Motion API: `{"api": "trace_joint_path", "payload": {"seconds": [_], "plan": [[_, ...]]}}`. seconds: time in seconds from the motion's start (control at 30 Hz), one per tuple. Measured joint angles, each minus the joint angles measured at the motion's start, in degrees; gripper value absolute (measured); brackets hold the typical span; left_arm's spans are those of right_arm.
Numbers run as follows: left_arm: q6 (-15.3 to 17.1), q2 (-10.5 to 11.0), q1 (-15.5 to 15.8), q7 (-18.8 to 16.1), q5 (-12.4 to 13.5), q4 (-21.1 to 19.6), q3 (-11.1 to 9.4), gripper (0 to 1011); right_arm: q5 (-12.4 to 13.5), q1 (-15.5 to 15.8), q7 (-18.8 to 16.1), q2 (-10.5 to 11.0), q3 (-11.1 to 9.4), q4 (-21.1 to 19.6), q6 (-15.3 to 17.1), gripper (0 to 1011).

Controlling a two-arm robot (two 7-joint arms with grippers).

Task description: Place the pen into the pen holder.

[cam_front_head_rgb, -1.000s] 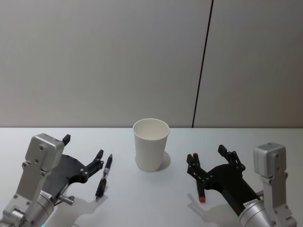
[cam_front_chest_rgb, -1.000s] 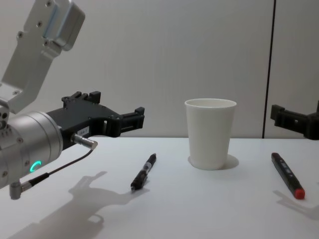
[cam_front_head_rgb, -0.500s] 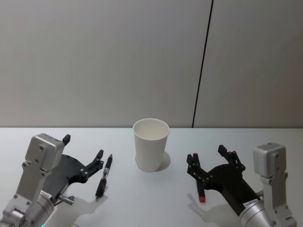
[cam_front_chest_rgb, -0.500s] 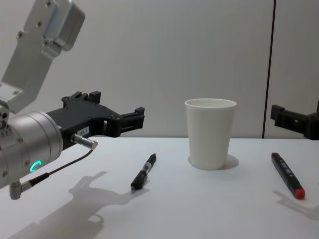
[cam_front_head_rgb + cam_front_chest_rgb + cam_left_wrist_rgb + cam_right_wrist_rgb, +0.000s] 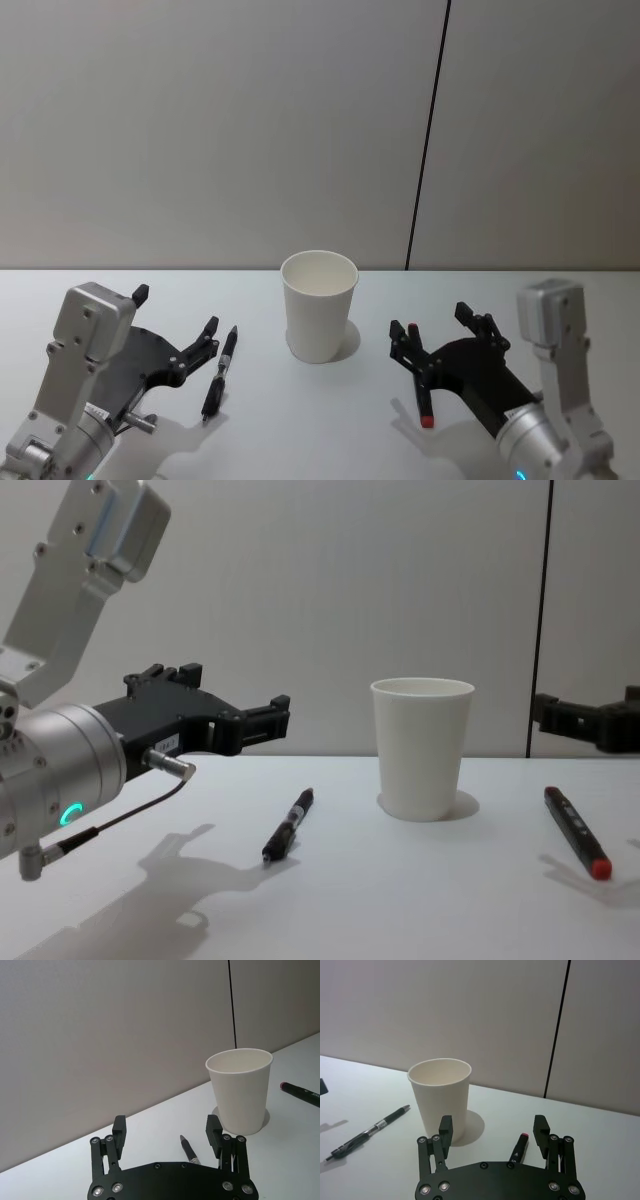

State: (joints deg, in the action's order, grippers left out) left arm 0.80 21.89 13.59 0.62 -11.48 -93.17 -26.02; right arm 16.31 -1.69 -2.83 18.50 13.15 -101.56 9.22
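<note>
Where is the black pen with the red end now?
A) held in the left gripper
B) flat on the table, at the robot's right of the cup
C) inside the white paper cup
B: the black pen with the red end lies flat on the white table, right of the white paper cup and apart from it.

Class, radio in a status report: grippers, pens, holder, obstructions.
Left gripper open, near black pen. Right gripper open, above red-tipped pen. Pen holder upright between them, both pens lying flat. No obstruction seen.
</note>
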Motion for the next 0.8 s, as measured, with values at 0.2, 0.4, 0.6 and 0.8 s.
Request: {"api": "trace_joint_path", "payload": {"seconds": [0.2, 0.4, 0.6, 0.8], "plan": [[0.00, 0.00, 0.00, 0.00, 0.00, 0.00, 0.00, 1003, 0.21, -2.54, 1.44, -0.90, -0.21, -0.22, 6.90, 1001], [0.00, 0.00, 0.00, 0.00, 0.00, 0.00, 0.00, 1003, 0.98, -5.73, 3.39, -2.33, -0.90, -0.40, 15.36, 1001], [0.00, 0.00, 0.00, 0.00, 0.00, 0.00, 0.00, 1003, 1.49, -8.88, 5.66, -4.27, -1.85, 0.23, 22.22, 1001], [0.00, 0.00, 0.00, 0.00, 0.00, 0.00, 0.00, 1004, 1.88, -11.00, 7.18, -5.54, -2.53, 0.82, 26.69, 1001]]}}
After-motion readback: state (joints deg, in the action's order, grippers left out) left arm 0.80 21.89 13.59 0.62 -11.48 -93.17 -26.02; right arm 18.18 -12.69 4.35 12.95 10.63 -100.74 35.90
